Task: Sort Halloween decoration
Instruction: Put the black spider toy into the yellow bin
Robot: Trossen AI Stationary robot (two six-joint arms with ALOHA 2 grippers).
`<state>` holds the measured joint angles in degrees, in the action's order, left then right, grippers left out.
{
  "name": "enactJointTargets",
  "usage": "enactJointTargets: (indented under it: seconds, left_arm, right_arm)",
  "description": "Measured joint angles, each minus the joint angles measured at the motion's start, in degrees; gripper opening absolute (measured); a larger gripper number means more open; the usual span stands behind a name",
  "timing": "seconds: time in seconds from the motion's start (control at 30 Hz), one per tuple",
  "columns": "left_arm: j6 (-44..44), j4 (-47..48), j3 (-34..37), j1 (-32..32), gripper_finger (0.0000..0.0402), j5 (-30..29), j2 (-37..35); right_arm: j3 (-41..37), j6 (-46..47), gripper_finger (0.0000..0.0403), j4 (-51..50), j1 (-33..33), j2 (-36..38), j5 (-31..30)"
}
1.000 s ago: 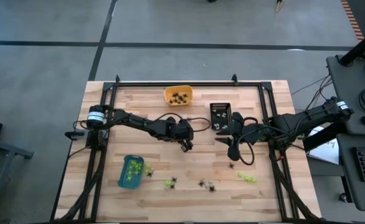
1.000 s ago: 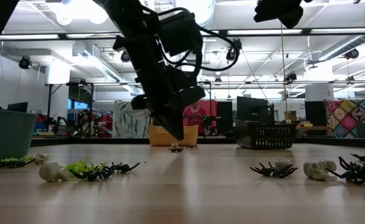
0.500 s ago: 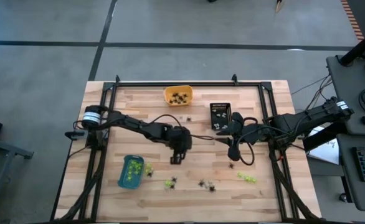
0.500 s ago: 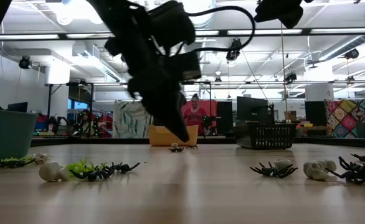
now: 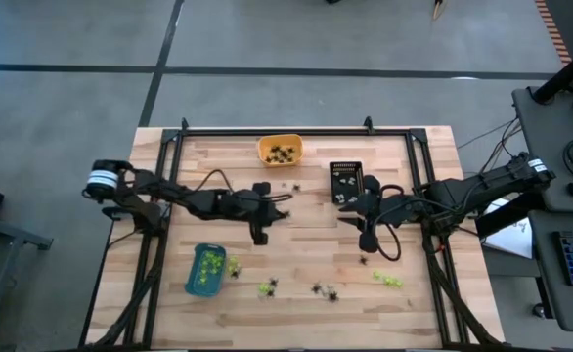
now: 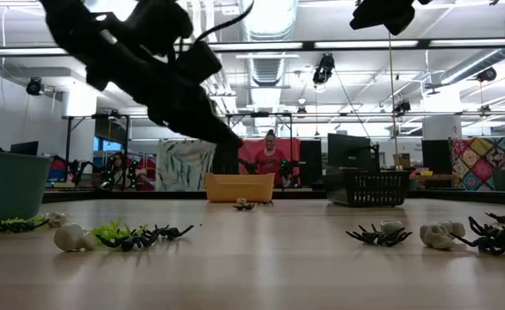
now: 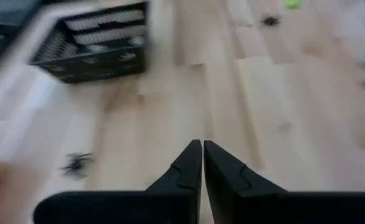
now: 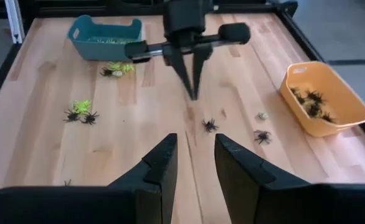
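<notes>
The Halloween decoration lies loose on the wooden table: lime-green pieces [image 5: 389, 280], black spiders [image 5: 324, 289] and a green-and-black cluster [image 5: 267, 286] along the near side, plus a spider [image 8: 209, 126] toward the orange tray. My left gripper [image 7: 202, 146] is shut with nothing in it. It hangs above mid-table [image 5: 279, 205], slanting down toward the right arm [image 8: 192, 90]. My right gripper [image 8: 195, 146] stands open and raised at centre right [image 5: 348, 210], with nothing between its fingers.
An orange tray [image 5: 280, 150] with black spiders stands at the far edge. A black tray [image 5: 345, 176] with whitish pieces sits just to its right. A blue tray [image 5: 206, 269] with lime-green pieces stands near left. A black frame rims the table. People show in the room behind.
My left gripper has risen above mid-table. It has tipped from pointing steeply down to a shallower slant and rolled about its own line. It has stayed shut throughout.
</notes>
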<state>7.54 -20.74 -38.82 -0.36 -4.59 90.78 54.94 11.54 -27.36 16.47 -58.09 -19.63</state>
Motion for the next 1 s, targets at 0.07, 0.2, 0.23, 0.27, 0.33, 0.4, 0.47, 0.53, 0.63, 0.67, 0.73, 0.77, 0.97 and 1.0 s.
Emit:
enactJointTargets:
  seconds: [0.07,0.2,0.23,0.27,0.33,0.4,0.47,0.53,0.63,0.67,0.73,0.77,0.97,1.0]
  left_arm:
    - [1.3,-3.2,2.0,0.2,0.0007,-1.9,0.0]
    - [1.7,-12.4,5.0,1.3,0.0038,-2.9,2.4]
    - [0.8,-15.5,5.5,1.4,0.0048,-3.0,3.2]
    - [-0.2,-18.4,6.2,1.6,0.0059,-2.8,4.1]
    - [-1.9,-23.9,7.3,1.7,0.0082,-2.6,5.8]
    - [-2.9,-27.0,7.6,1.4,0.0106,-2.4,7.9]
    - [-3.2,-27.4,7.7,1.3,0.0128,-2.4,9.9]
    - [-3.3,-28.6,7.3,1.3,0.0147,-2.4,11.9]
    - [-3.4,-29.2,6.2,1.3,0.0166,-2.4,14.0]
    - [-3.4,-29.2,5.7,1.3,0.0170,-2.4,14.7]
    - [-3.2,-29.0,5.7,1.4,0.0176,-2.4,15.4]
    - [-3.2,-29.2,5.7,1.6,0.0179,-2.4,15.8]
    - [-3.7,-29.1,7.1,2.9,0.0183,-2.5,15.9]
    - [-3.7,-28.9,7.2,3.2,0.0183,-2.5,15.9]
  right_arm:
    - [-0.1,-1.4,0.0098,0.8,0.0,-0.1,-1.5]
    - [-1.0,-3.4,0.0098,3.9,-0.1,-0.4,-5.6]
    - [-1.1,-3.8,0.0098,4.0,-0.1,-0.5,-6.0]
    - [-1.2,-4.4,0.0098,4.2,-0.3,-0.5,-6.1]
    - [-1.5,-5.4,0.0098,5.8,-0.4,-0.9,-6.2]
    - [-1.9,-6.8,0.0098,7.1,-0.4,-1.1,-5.9]
    - [-3.0,-8.4,0.0098,9.7,-0.4,-2.1,-5.6]
    - [-5.5,-10.5,0.0098,14.0,-0.4,-3.1,-5.4]
    - [-10.2,-15.3,0.0098,25.8,-0.7,-5.1,-5.4]
    - [-11.6,-16.6,0.0098,29.0,-0.8,-5.6,-5.3]
    - [-14.0,-18.9,0.0098,35.1,-1.0,-6.8,-5.1]
    - [-15.1,-19.8,0.0098,38.2,-1.3,-7.1,-4.2]
    - [-20.5,-21.6,0.0098,49.2,-4.0,-7.7,0.6]
    - [-20.8,-21.6,0.0098,50.0,-4.6,-7.7,0.9]
